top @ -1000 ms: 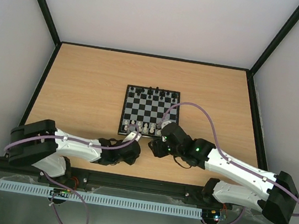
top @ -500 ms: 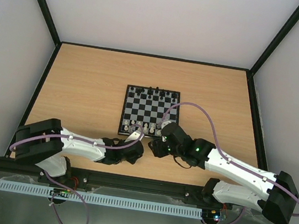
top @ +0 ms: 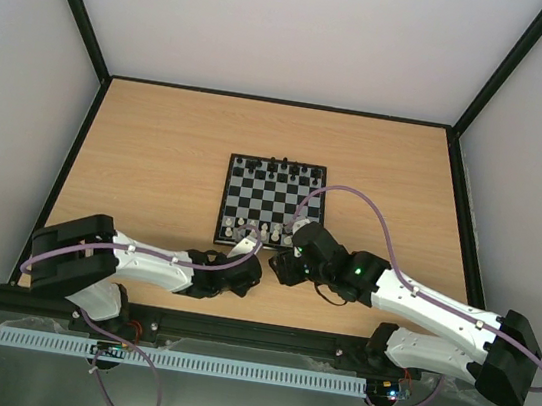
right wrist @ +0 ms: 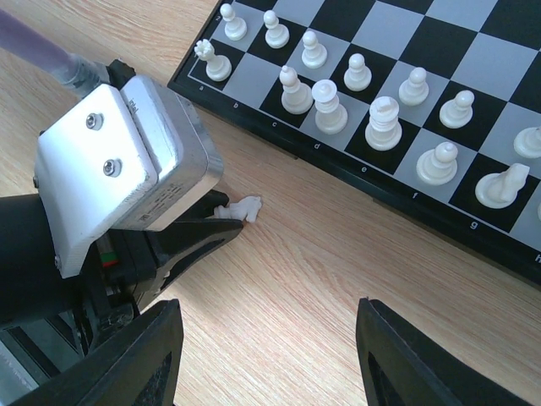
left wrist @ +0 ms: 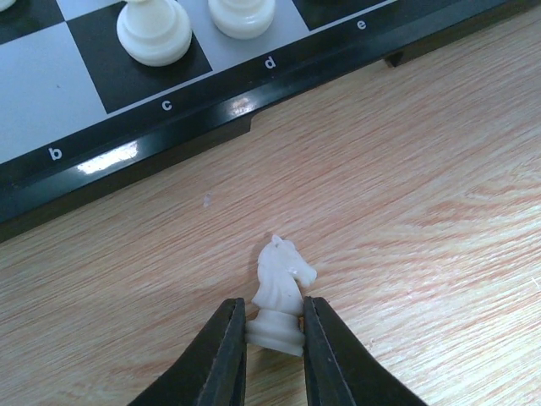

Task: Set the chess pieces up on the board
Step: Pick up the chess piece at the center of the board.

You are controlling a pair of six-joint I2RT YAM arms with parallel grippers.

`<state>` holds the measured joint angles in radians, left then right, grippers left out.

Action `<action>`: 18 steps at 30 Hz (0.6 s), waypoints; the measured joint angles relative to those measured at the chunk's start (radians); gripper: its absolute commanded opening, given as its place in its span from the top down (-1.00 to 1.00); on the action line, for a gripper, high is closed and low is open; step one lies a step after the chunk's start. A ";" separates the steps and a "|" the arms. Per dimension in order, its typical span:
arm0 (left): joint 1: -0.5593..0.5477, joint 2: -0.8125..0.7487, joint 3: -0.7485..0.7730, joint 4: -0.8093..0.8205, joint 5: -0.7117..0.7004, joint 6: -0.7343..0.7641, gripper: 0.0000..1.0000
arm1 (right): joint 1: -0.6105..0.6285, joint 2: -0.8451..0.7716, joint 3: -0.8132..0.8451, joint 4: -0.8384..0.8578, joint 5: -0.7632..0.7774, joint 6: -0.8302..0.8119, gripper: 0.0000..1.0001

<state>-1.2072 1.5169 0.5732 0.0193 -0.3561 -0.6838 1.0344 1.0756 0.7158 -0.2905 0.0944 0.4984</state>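
Note:
The board [top: 273, 205] lies in the middle of the table, with several whitish chess pieces [right wrist: 382, 118] on its near rows. My left gripper [left wrist: 275, 340] is shut on the base of a white knight [left wrist: 284, 286], low over the wood just in front of the board's near edge [left wrist: 169, 127], below the c–d marks. The right wrist view shows that knight [right wrist: 243, 207] at the left gripper's fingertips [right wrist: 199, 237]. My right gripper [right wrist: 270, 334] is open and empty, over bare wood beside the left gripper and near the board's edge [right wrist: 380, 196].
Black pieces [top: 276, 168] stand on the board's far rows. Both arms meet close together at the board's near edge [top: 263, 258]. Black-framed side walls bound the wooden table [top: 155, 167].
My left gripper has shifted slightly to the right along the board's near edge. The right arm has barely moved.

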 measured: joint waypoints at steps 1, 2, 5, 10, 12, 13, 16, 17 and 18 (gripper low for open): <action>0.000 0.000 0.000 0.000 0.000 0.000 0.72 | 0.000 0.000 0.000 0.000 0.000 0.000 -0.14; 0.000 0.000 0.000 0.000 0.000 -0.001 0.73 | 0.000 0.000 -0.001 0.000 0.000 0.000 -0.14; 0.000 -0.015 -0.002 -0.012 0.011 -0.005 0.77 | 0.000 0.000 -0.001 0.000 0.000 0.000 -0.14; -0.001 -0.151 -0.034 -0.042 0.050 -0.005 0.78 | -0.001 -0.002 -0.001 0.000 0.000 0.000 -0.16; -0.001 -0.240 -0.046 -0.058 0.066 -0.005 0.78 | -0.003 -0.005 -0.001 0.000 0.000 0.000 -0.16; -0.001 -0.277 -0.049 -0.064 0.072 -0.005 0.78 | -0.004 -0.007 -0.001 0.000 -0.001 0.000 -0.17; -0.001 -0.391 -0.053 -0.100 0.095 -0.005 0.78 | -0.009 -0.014 -0.001 0.000 -0.011 0.002 -0.20; -0.001 -0.430 -0.053 -0.113 0.101 -0.005 0.78 | -0.011 -0.015 -0.001 0.000 -0.018 0.003 -0.21; -0.002 -0.463 -0.055 -0.123 0.106 -0.004 0.78 | -0.014 -0.016 -0.001 0.000 -0.029 0.004 -0.22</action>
<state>-1.2087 1.0534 0.5182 -0.1040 -0.2497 -0.6880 1.0203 1.0592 0.7147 -0.2905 0.0650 0.5022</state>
